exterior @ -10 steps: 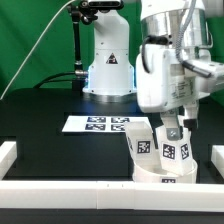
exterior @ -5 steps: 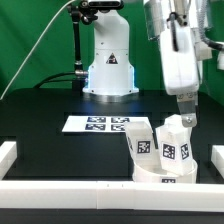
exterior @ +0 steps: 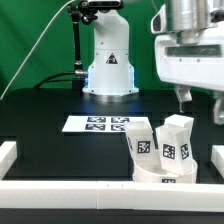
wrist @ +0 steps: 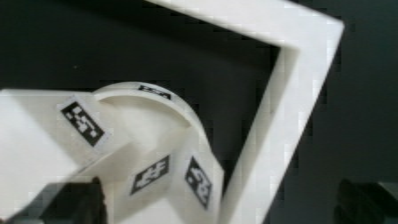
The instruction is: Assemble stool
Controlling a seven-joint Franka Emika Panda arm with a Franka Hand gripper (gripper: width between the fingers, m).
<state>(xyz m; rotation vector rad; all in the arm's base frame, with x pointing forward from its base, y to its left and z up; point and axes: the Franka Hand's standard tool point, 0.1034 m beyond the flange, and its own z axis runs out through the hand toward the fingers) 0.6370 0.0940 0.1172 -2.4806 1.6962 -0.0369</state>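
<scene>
The stool's round white seat [exterior: 163,170] lies near the front rail at the exterior view's right. Tagged white legs stand upright on it, one [exterior: 142,141] toward the exterior view's left and one [exterior: 177,138] beside it. My gripper [exterior: 201,104] hangs open above the legs, clear of them, with nothing between its fingers [exterior: 183,98]. In the wrist view a tagged leg [wrist: 164,150] rises from the seat [wrist: 36,150], and my dark, blurred fingertips [wrist: 71,205] stand wide apart on either side of it.
The marker board [exterior: 98,124] lies flat behind the seat. White border rails run along the front [exterior: 60,188], the exterior view's left [exterior: 8,152] and right [exterior: 217,155]; a rail corner [wrist: 294,90] shows in the wrist view. The robot's base [exterior: 108,65] stands at the back.
The gripper has let go of the leg on the seat, opened wide and risen just above the legs. The leg stays upright on the seat.
</scene>
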